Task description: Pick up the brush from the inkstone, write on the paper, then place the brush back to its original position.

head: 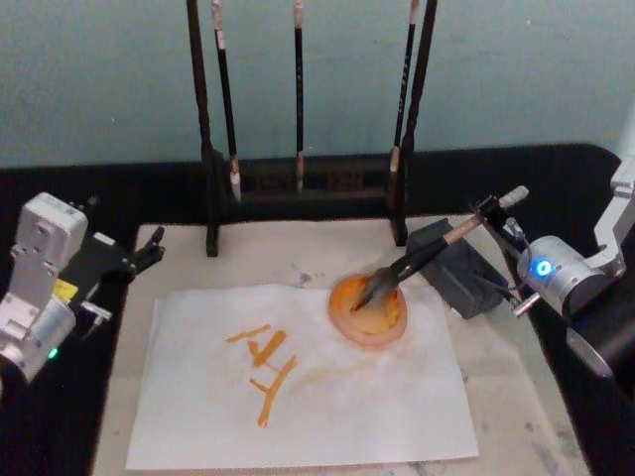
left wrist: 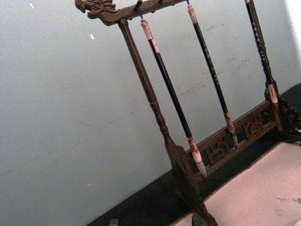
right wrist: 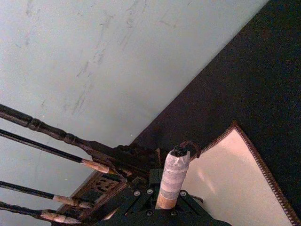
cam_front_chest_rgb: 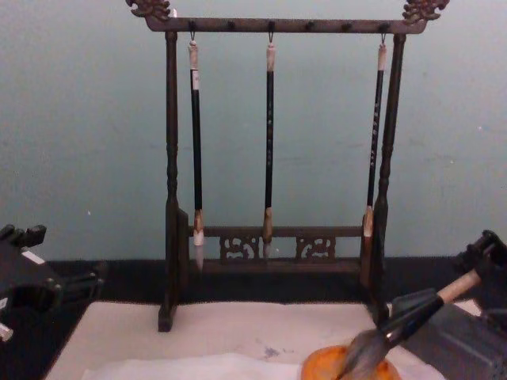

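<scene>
We see the brush (head: pixel 417 263) lying at a slant, its fat grey-white tuft down in the orange dish (head: pixel 368 312) and its black lower shaft rising away from the dish toward the right pincer (head: pixel 493 220). Above the black part comes a short tan wooden stretch, then a white wrap and a black loop at the very end, which the right wrist view shows best. The dish rests on the paper (head: pixel 298 397), a thin bright white sheet bearing several orange strokes (head: pixel 266 367) beside the dish. The paper lies on a cream-pink mat (head: pixel 516 397) spread over the counter.

From the chest view the tuft's tip is cut off at the frame edge, and we cannot make out how deep the bristles sit in the dish. The dark block (head: pixel 458 273) just beside the dish is partly hidden by the brush shaft.

The right pincer is pinching the brush at the upper handle, its fingers pressed against the wood on both sides. The left pincer (head: pixel 149 253) hangs well apart from the dish, beyond the left edge of the paper, its fingers spread and holding nothing. Behind the dish stands a dark wooden rack (cam_front_chest_rgb: pixel 170 206) with three thin brushes (cam_front_chest_rgb: pixel 269 142) hanging from it.
</scene>
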Robot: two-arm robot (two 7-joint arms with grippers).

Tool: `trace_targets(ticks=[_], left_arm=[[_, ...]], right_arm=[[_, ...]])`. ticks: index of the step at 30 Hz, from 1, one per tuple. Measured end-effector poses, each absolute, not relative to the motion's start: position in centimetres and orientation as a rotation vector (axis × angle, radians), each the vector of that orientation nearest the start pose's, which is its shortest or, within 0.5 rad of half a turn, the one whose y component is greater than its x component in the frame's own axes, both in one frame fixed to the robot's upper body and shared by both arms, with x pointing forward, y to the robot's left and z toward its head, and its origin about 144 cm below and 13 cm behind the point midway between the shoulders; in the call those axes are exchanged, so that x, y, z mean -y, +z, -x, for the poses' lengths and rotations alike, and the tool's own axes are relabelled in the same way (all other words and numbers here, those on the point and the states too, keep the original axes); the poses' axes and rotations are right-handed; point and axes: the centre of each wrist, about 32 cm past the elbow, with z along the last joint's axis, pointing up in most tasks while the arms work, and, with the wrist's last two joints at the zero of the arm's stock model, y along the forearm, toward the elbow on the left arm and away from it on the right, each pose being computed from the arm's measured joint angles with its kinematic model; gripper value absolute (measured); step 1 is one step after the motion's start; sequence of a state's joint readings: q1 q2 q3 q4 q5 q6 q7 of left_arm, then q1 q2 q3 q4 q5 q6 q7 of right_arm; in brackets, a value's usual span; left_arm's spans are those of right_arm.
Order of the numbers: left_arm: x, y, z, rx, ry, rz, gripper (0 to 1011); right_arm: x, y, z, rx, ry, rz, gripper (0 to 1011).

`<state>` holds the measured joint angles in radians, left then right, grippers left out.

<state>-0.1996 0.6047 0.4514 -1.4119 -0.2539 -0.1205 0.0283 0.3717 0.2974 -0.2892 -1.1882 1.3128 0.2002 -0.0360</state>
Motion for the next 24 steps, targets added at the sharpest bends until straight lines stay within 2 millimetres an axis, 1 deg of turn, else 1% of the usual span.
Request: trace_targets(ticks=[15,17,21,22,24], left_arm=[[-30.97,113.98,-48.86,0.285,1.248,-0.304,1010],[-30.97,113.98,-48.86,0.285,1.248,-0.304,1010],[-30.97,113.98,-48.86,0.285,1.248,-0.304,1010],[-30.96,113.98,-48.86,0.285,1.248,-0.304,1010],[-30.97,113.98,-48.86,0.285,1.248,-0.304,1010]], right_arm=[[26.58,114.99,-55.42,-0.962,-1.285,-0.431,0],[26.59,115.0,-55.42,-0.962,-1.285,-0.432,30],[26.59,114.99,-55.42,-0.961,-1.285,-0.432,131],[26.59,114.99,-55.42,-0.961,-1.285,-0.432,173],[26.59,114.99,-55.42,-0.961,-1.284,-0.432,208]])
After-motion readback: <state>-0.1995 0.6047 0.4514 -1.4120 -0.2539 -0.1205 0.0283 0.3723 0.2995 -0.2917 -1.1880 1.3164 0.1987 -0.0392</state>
